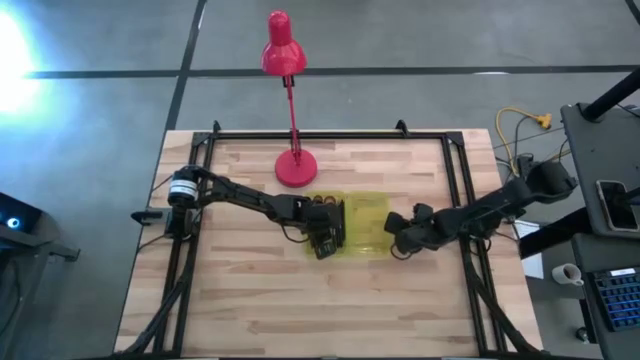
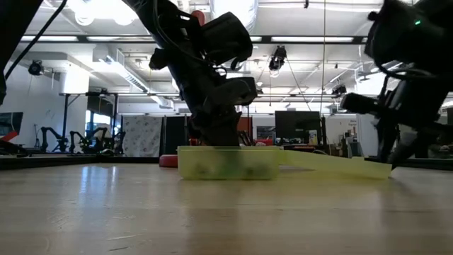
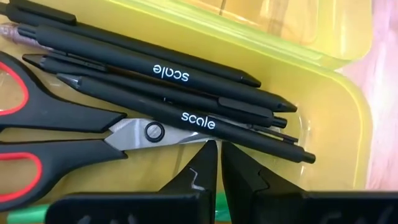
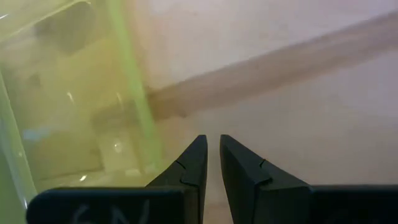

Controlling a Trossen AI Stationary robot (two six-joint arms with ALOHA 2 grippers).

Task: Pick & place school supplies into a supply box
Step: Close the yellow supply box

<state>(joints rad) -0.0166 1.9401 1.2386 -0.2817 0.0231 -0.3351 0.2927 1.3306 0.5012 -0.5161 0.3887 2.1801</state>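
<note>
Yellow-green translucent plastic forms the supply box (image 1: 362, 228), which lies open just right of the frame's centre in the high view, on the wooden surface (image 1: 250, 300) and directly below the base of the red desk lamp (image 1: 295, 166). Its hinged lid (image 2: 333, 164) is folded flat toward the right in the low view. Inside the box, the left wrist view shows several black pens (image 3: 186, 78) lying side by side, with red-handled scissors (image 3: 68, 134) beside and partly under them.

Left end effector (image 1: 326, 230) sits over the box's left part, its fingers narrowed to a thin gap with nothing between them, the tips just above the pens. Right end effector (image 1: 395, 232) is moving near the lid's right edge, fingers likewise close together and empty, over bare wood beside the plastic.
</note>
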